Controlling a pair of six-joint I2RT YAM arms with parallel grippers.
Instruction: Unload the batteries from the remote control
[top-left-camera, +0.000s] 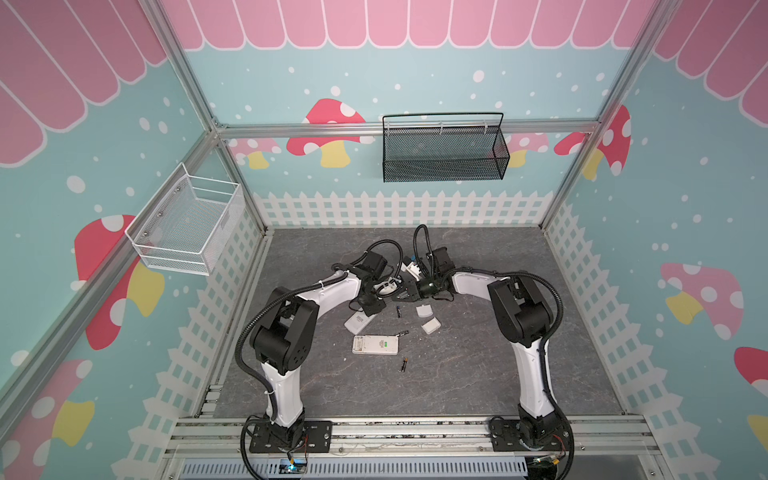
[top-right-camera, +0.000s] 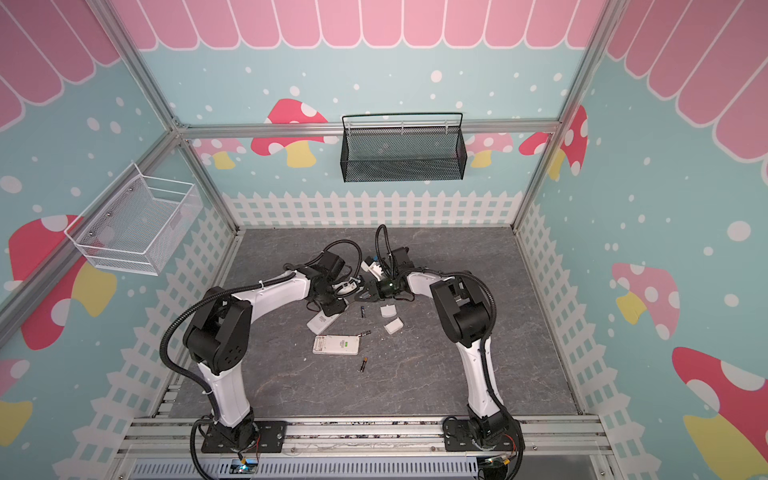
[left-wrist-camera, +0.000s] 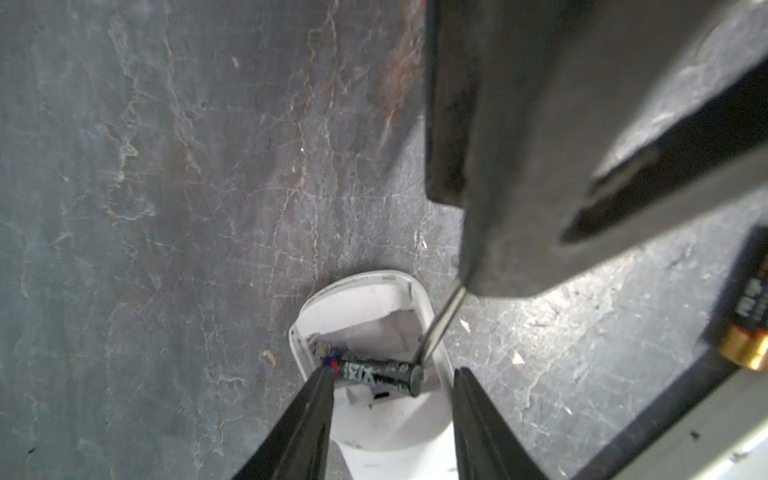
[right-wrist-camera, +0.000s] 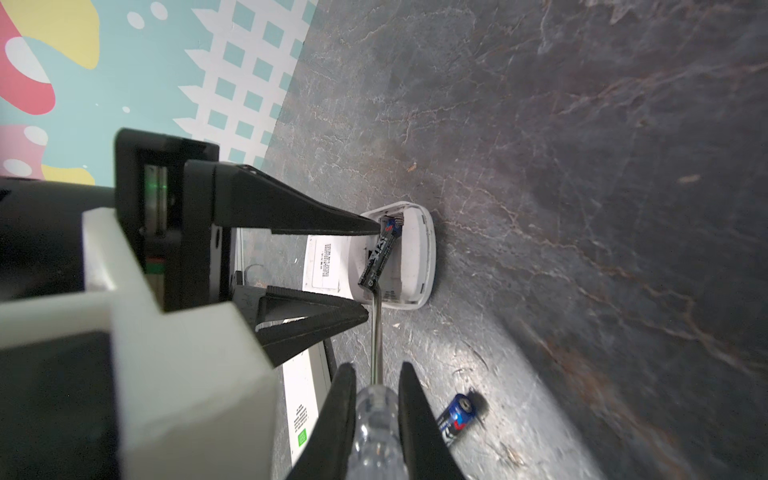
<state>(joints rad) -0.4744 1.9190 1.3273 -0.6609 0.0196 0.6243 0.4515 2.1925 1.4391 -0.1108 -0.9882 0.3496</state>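
Grey stone-look table (top-left-camera: 478, 374) inside mushroom-papered walls. Your stock, listed from the arm bases outward:

1. Gold-tipped battery (top-left-camera: 403, 364): loose on the table, nearest the bases.
2. Near remote (top-left-camera: 375, 344): white, lying back-up with its bay uncovered. No battery shows in it.
3. Second gold-tipped battery (top-left-camera: 402, 333): loose, just off that remote's far right corner.
4. White covers (top-left-camera: 431, 326): two, both off, lying close together right of centre.
5. Blue-marked battery (top-left-camera: 398, 311): loose, between the covers and the far remote.
6. Far remote (left-wrist-camera: 386, 428): bay open, with the last battery (left-wrist-camera: 374, 377) in it. One end sits at the spring; the other looks levered up over the bay's edge.
7. Left pincer (left-wrist-camera: 392, 380): jaws partly open and set lengthwise over the last battery. One tip touches the spring end and the other stands just short of the raised end. It holds nothing.
8. Right pincer (right-wrist-camera: 376, 372): clamped tight on the clear handle of the screwdriver (right-wrist-camera: 374, 436), whose blade tip sits at the battery's raised end.
9. White wire basket (top-left-camera: 216, 181) on the left wall and black mesh basket (top-left-camera: 444, 158) on the back wall, both well apart from the work.

Status, as a judgement: three of the four batteries are out, and the step in hand is taking out the fourth. Your next move calls for keeping the blade under the raised end. Bring the left jaws in until both tips bear on the battery's ends, then lift it away from the spring. Grip it squarely, because a slim round cell pinched end to end will likely pop sideways if the tips sit off-centre.
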